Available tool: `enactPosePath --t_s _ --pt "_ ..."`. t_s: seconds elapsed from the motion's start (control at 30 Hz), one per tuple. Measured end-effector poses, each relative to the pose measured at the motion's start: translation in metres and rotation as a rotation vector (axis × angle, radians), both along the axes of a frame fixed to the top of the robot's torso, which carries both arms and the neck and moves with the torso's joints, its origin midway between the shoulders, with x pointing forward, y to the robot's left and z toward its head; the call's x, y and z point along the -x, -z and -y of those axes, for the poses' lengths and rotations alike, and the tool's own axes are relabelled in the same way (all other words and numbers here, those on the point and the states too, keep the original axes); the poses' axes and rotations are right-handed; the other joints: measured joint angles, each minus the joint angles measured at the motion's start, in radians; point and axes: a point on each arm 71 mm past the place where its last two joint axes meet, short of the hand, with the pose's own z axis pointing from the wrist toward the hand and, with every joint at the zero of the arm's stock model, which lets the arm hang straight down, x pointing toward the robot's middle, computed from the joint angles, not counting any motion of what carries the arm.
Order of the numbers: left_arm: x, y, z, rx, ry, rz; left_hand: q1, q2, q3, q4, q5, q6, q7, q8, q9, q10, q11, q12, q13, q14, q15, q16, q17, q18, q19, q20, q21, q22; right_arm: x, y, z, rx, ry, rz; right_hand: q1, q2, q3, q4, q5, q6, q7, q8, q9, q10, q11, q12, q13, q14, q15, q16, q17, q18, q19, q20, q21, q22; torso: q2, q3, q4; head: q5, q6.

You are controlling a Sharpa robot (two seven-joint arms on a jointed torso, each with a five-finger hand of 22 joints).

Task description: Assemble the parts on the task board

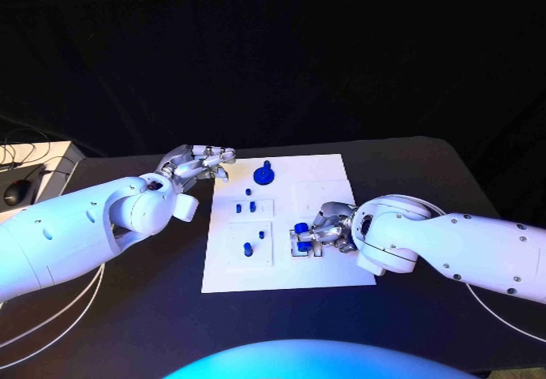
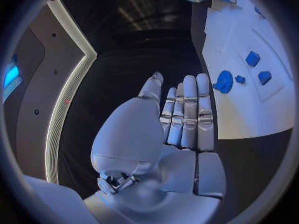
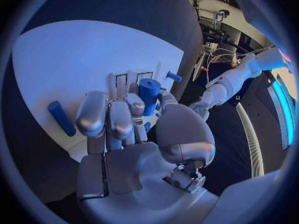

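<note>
Right robot hand (image 1: 322, 230) is gripping a short blue plastic cylinder (image 3: 149, 91) between its fingers (image 3: 93, 115) and thumb, holding it on its side just above the white rectangular task board (image 1: 330, 178), over the board's near right part. Held this way, the piece seems to be getting lined up with the small square-outlined slots (image 3: 138, 76) beneath it, probably for laying it in on its side.

Left robot hand (image 1: 200, 162) is hovering off the board's far left edge, above the black surface (image 1: 409, 162), holding nothing, with its fingers (image 2: 187, 112) lying straight and close together; it looks parked there to keep the board clear for the other arm.

On the board, a round blue gear-like part (image 1: 265, 175) is sitting near the far edge. Closer in, the raised panel (image 1: 252, 208) left of centre is carrying small blue pegs (image 1: 238, 208), and another blue peg (image 1: 248, 249) is standing in the panel nearest the robot. A loose blue rod (image 3: 61, 118) is lying flat on the board beside the right hand.
</note>
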Motion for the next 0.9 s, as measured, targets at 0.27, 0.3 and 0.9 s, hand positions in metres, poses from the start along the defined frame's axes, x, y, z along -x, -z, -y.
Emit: enactPosePath --t_s 0.27,0.3,0.9 --pt "0.0002 -0.0002 0.0001 0.001 0.001 0.0 0.0 0.0 0.0 0.0 0.0 0.0 0.0 0.0 0.0 0.0 0.0 0.0 0.0 0.0 0.0 0.0 0.0 0.0 0.0 0.0 0.0 0.0 0.0009 0.0001 -0.0017 0.005 -0.014 -0.007 -0.006 -0.006 0.007 -0.024 -0.017 0.0 0.0 0.0 0.001 0.001 0.001 0.0 0.0 0.0 0.0 0.0 0.0 0.0 0.0 0.0 0.0 0.0 0.0 0.0004 -0.0004 0.003 -0.002" --pt "0.0002 -0.0002 0.0001 0.0 0.001 0.0 0.0 0.0 0.0 0.0 0.0 0.0 0.0 0.0 0.0 0.0 0.0 0.0 0.0 0.0 0.0 0.0 0.0 0.0 0.0 0.0 0.0 0.0 0.001 0.0 -0.0019 0.005 -0.015 -0.008 -0.006 -0.006 0.007 -0.024 -0.018 0.0 0.0 0.0 0.001 0.001 0.001 0.0 0.0 0.0 0.0 0.0 0.0 0.0 0.0 0.0 0.0 0.0 0.0 0.0004 -0.0004 0.004 -0.003" --pt "0.0005 -0.0003 0.0001 0.001 0.004 0.0 0.0 0.0 0.0 0.0 0.0 0.0 0.0 0.0 0.0 0.0 0.0 0.0 0.0 0.0 0.0 0.0 0.001 0.0 0.0 0.0 0.0 0.0 -0.0015 0.0024 -0.0011 0.021 -0.02 -0.001 -0.011 -0.001 0.026 -0.054 -0.088 -0.001 0.001 -0.001 -0.006 -0.003 0.001 -0.004 -0.003 0.001 0.002 0.0 0.0 0.0 0.0 0.0 0.0 0.0 0.0 0.0 -0.0006 0.007 -0.003"
